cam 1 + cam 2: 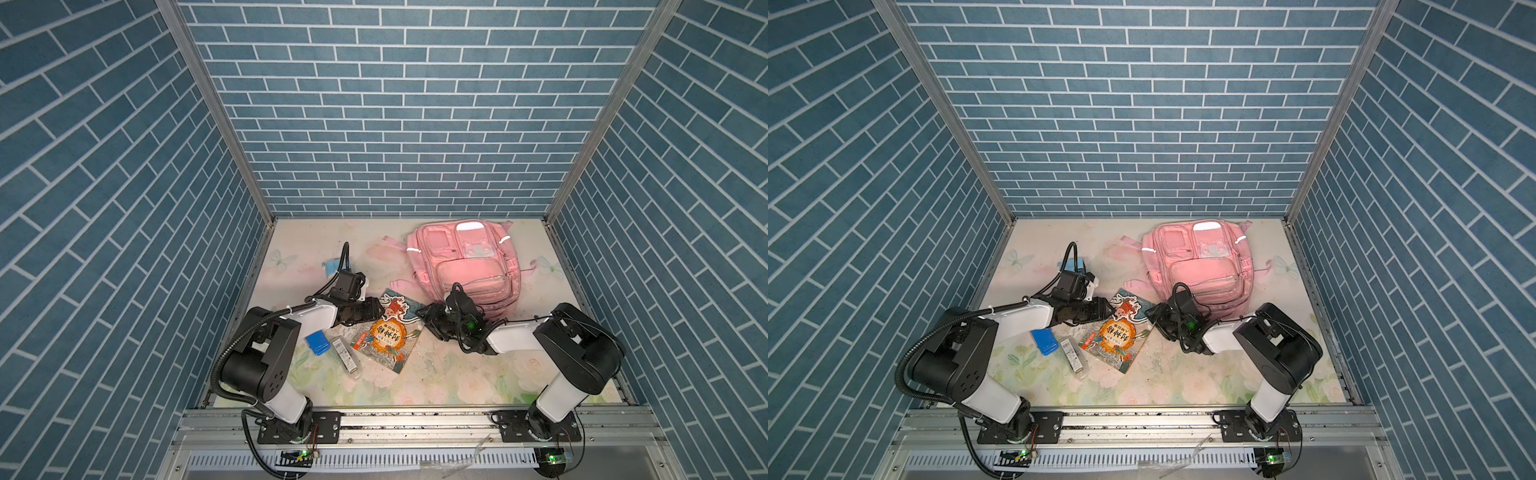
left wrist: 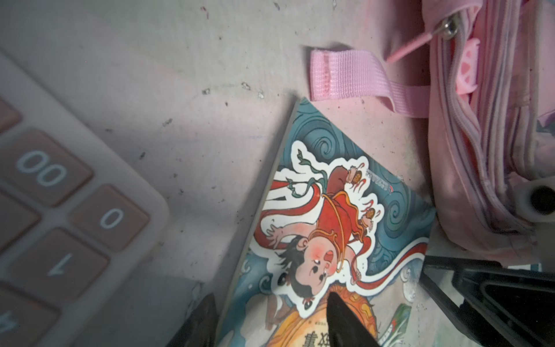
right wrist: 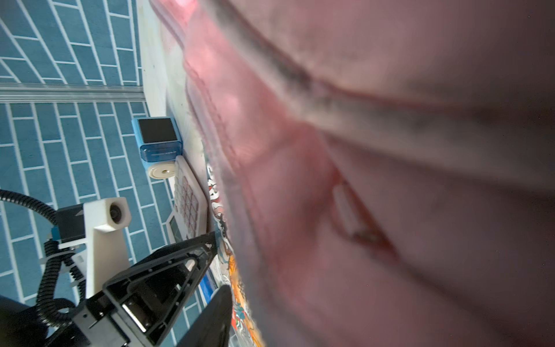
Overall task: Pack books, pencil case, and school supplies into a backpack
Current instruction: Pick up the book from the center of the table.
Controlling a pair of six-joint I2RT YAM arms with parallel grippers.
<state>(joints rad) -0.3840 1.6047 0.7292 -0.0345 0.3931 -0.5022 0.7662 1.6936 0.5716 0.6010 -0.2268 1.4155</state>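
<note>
The teal book [image 1: 390, 334] lies flat in the middle of the table, in front of the pink backpack [image 1: 461, 262]. My left gripper [image 1: 379, 309] is low at the book's left edge. In the left wrist view it [image 2: 271, 315] stands open, one finger on the cover and the other off the edge. My right gripper [image 1: 423, 315] sits between the book's right corner and the backpack's bottom. Pink fabric [image 3: 390, 180] fills the right wrist view, where only one finger [image 3: 216, 318] shows. The white calculator [image 2: 60, 210] and the blue sharpener [image 3: 157, 141] stand on the left.
A flat blue case [image 1: 320, 343] and a clear long box with a label [image 1: 345, 358] lie left of the book; I cannot tell which is the pencil case. A pink strap [image 2: 354, 78] trails from the backpack toward the book. Blue brick walls close in three sides.
</note>
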